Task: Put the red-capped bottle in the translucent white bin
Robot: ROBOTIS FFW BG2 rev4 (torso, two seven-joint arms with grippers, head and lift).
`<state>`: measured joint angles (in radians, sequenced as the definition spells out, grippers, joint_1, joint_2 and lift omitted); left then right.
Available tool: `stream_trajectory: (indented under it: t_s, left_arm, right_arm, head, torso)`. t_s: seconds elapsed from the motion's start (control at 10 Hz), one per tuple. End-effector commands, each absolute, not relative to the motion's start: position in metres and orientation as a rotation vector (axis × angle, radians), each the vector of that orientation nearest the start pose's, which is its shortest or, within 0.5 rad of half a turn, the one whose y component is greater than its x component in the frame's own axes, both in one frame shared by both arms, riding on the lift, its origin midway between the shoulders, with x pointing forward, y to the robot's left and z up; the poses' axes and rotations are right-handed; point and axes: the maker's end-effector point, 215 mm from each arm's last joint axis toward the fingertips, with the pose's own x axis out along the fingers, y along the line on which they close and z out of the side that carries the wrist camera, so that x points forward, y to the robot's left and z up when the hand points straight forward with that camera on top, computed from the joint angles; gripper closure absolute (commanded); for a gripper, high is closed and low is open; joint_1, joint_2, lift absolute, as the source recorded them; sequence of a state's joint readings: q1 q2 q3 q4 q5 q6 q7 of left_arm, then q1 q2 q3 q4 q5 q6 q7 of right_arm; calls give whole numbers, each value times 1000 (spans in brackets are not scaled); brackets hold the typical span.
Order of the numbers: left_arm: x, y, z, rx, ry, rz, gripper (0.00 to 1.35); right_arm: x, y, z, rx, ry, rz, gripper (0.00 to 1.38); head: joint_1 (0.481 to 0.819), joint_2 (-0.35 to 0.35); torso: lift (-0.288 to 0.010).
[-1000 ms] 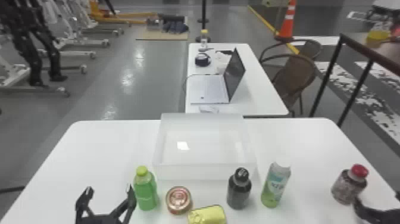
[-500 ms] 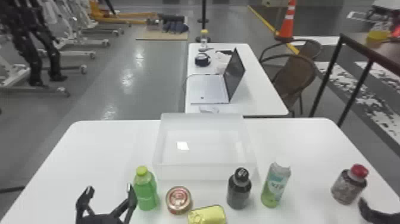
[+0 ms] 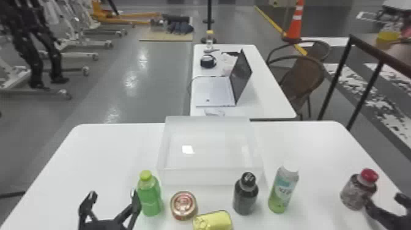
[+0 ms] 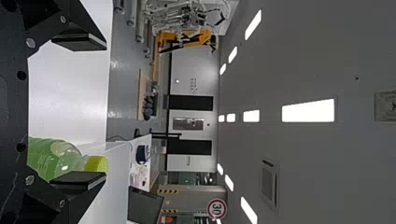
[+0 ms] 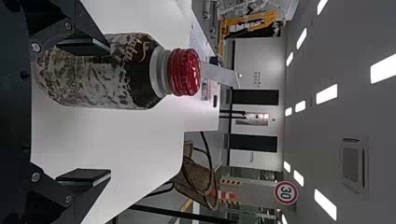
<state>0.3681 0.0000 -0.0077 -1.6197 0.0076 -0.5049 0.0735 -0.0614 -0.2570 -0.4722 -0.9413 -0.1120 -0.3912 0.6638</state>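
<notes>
Partly open, the right gripper (image 3: pixel 384 199) has nothing in its grasp. Clock as the robot faces it, 12 straight ahead. Red-capped bottle (image 3: pixel 355 191) upright at the gripper's 10 o'clock, right by one finger; touching or just beside, can't tell. The other finger is well apart from it. Left gripper (image 3: pixel 112 195) also partly open, empty, with the green bottle (image 3: pixel 149 197) at its 3 o'clock, close to the nearer finger.

Next out, the translucent white bin (image 3: pixel 211 176), in the middle of the tabletop (image 3: pixel 104 153). Red-capped bottle is outside it, between the bin's 3 and 4. Around the bin, from its centre: green bottle at 8, round can (image 3: pixel 183 205) at 7, yellow can (image 3: pixel 213 220) at 6, black-capped bottle (image 3: pixel 245 195) at 5, green-and-white bottle (image 3: pixel 283 191) at 4. Both those bottles upright, near each other.

Farther off, at 12, a second table (image 3: pixel 264 94) carrying an open laptop (image 3: pixel 241 76), a dark round item (image 3: pixel 208 62) and a yellow-capped bottle (image 3: pixel 209 39). Wicker chair (image 3: pixel 305 75) between 1 and 2, orange cone (image 3: pixel 295 27) at 1.
</notes>
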Motion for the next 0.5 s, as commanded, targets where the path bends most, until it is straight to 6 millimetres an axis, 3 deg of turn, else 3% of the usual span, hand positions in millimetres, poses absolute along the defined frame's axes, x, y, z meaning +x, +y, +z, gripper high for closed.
stream_trajectory:
  t_s: [0.0, 0.2, 0.4]
  left_arm:
    - [456, 240, -356, -20, -188, 71, 298]
    - [457, 237, -355, -22, -194, 67, 298]
    - [457, 237, -354, -23, -197, 67, 298]
  right_arm:
    - [525, -465, -448, -57, 102, 144, 352]
    - [544, -454, -438, -64, 107, 205, 351]
    - [551, -445, -440, -69, 120, 218, 351]
  head:
    - [549, 0]
    - [549, 0]
    - [549, 0]
  torso:
    - [-100]
    - [-100]
    - [-100]
